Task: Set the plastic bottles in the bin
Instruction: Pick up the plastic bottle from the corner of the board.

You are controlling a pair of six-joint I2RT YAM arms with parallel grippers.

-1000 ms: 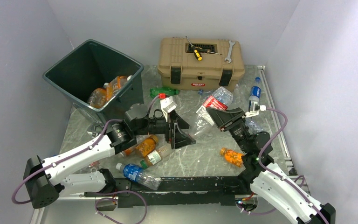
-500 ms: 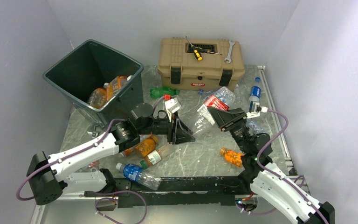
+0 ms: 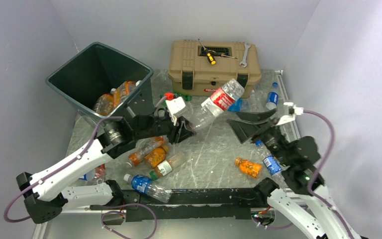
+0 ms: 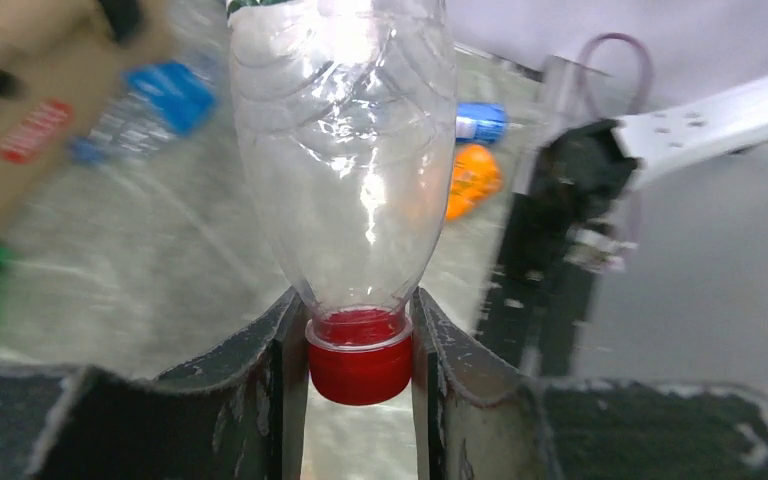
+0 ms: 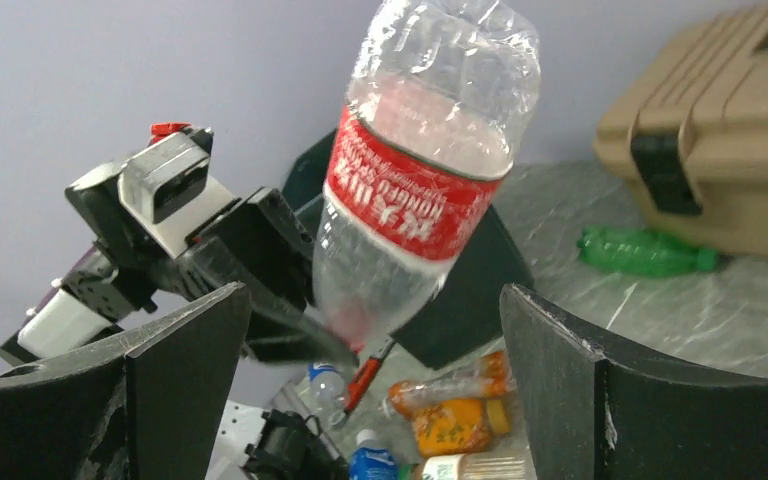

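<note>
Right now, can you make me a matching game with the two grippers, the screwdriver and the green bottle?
Things:
1 left gripper
2 right gripper
3 screwdriver
4 green bottle

States or places:
a lying in front of the toolbox
b open, holding nothing
c on top of the toolbox
d shut on the red cap of the clear bottle

Pairs: 1-d, 2-b, 3-c, 4-a

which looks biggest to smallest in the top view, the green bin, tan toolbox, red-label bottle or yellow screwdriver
1. green bin
2. tan toolbox
3. red-label bottle, up off the table and nearer the camera, yet clearly third
4. yellow screwdriver
</note>
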